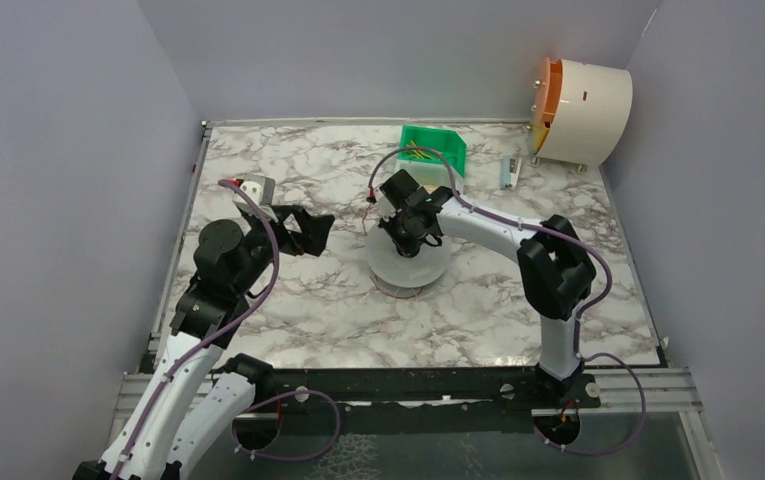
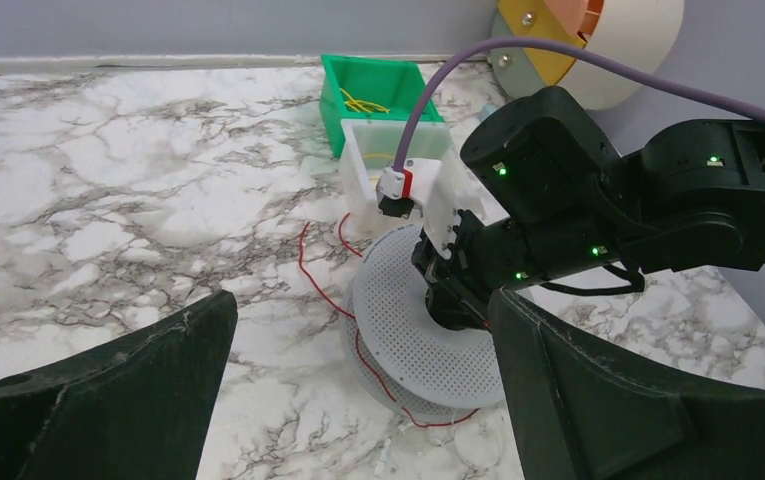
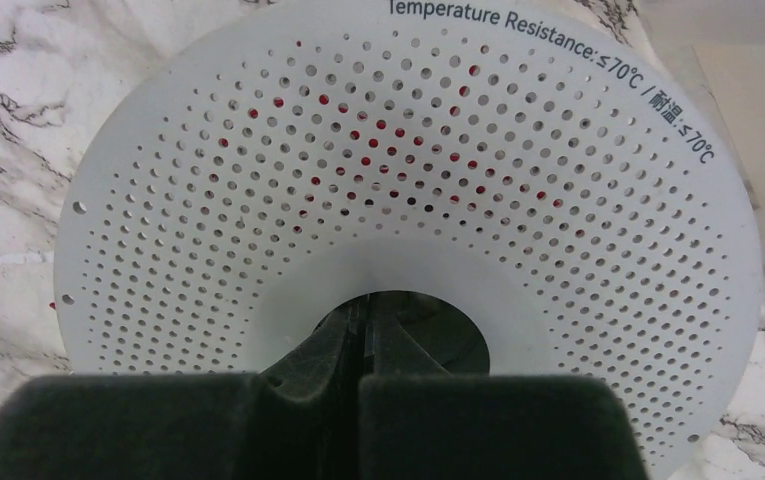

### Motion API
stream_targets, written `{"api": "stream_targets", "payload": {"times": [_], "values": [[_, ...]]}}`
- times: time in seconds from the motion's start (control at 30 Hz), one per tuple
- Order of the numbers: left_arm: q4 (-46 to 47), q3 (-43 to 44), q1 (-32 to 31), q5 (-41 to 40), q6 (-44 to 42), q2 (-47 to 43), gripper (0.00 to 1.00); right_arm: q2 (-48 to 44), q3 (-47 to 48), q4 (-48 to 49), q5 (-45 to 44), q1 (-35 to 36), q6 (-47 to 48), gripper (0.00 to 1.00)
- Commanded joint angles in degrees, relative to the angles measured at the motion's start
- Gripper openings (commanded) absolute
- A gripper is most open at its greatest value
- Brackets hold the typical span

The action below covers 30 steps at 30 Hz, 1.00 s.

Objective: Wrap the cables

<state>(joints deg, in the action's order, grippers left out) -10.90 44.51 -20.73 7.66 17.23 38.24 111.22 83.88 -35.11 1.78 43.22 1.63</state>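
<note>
A white perforated spool [image 1: 408,262] lies flat on the marble table. A thin red cable [image 2: 318,285] runs round its core and trails off on the table to its left. In the right wrist view the red cable [image 3: 358,135] shows through the holes of the spool [image 3: 408,180]. My right gripper [image 3: 363,340] is shut, its fingertips down in the spool's centre hole; it also shows in the top view [image 1: 410,235]. My left gripper [image 2: 361,305] is open and empty, above the table left of the spool [image 2: 428,330]. Yellow cables [image 2: 358,100] lie in a green bin [image 2: 333,100].
The green bin [image 1: 433,148] stands behind the spool, with a white box [image 2: 398,150] against its near side. A large white and orange drum [image 1: 586,110] lies at the back right corner. A small object [image 1: 509,172] lies near it.
</note>
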Motion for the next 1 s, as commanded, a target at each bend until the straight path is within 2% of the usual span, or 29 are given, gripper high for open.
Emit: {"api": "stream_targets", "payload": {"times": [0.0, 0.07, 0.2, 0.37, 0.6, 0.8, 0.97], "values": [[-2.71, -0.77, 0.25, -3.98, -0.8, -3.34, 0.99, 2.99, 4.34, -3.27, 2.49, 1.42, 0.52, 0.01], [-3.23, -1.08, 0.25, -4.01, -0.8, -4.03, 0.99, 3.86, 5.2, -3.28, 4.29, 2.79, 0.53, 0.01], [-4.12, -1.47, 0.21, -3.83, -1.14, -4.7, 0.99, 6.19, 8.7, -4.99, -0.7, 6.31, 0.72, 0.01], [-4.42, -1.53, 0.25, -4.68, -1.28, -5.67, 0.99, 8.29, 13.85, -5.48, 1.93, 6.56, 0.9, 0.01], [-4.44, -1.58, 0.85, -5.76, -1.33, -6.97, 0.99, 18.26, 30.9, -11.45, 1.19, 8.19, 1.95, 0.01], [-4.47, -1.71, 1.14, -6.13, -1.24, -7.3, 0.99, 25.77, 41.45, -14.29, 3.97, 8.52, 0.43, 0.01], [-4.34, -1.62, 1.32, -6.27, -1.23, -7.43, 0.99, 28.61, 47.02, -13.52, 5.52, 9.1, -1.1, 0.01]]}}
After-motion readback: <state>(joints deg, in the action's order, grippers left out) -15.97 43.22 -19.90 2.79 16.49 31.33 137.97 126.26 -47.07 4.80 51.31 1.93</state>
